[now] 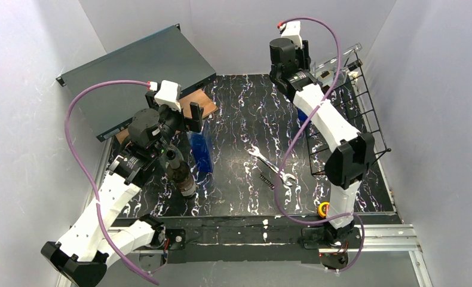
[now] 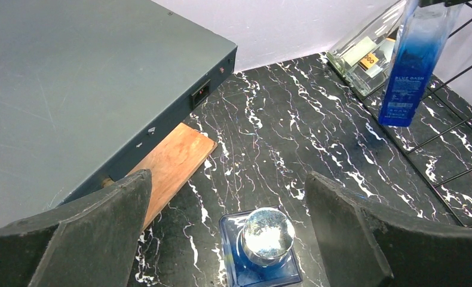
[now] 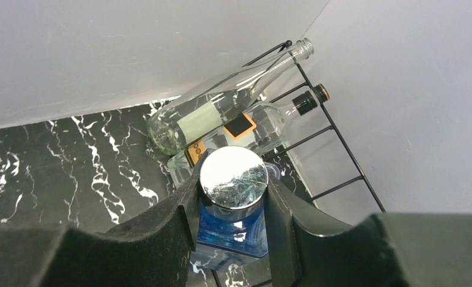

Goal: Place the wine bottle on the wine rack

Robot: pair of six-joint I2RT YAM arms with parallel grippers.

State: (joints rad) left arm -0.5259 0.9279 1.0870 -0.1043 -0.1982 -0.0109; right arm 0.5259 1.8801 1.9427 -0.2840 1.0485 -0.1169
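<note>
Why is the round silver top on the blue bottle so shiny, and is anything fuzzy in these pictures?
Right wrist view: the silver cap on the blue bottle in the right gripper reflects the light like a mirror. Left wrist view: the second bottle's cap glints too, and the left gripper, close to the lens, looks soft. Top external view: even light, faint shadows, nothing fuzzy.

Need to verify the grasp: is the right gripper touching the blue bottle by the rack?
Touching. In the right wrist view, the fingers of the right gripper press the blue bottle below its silver cap, with no gap on either side.
</note>
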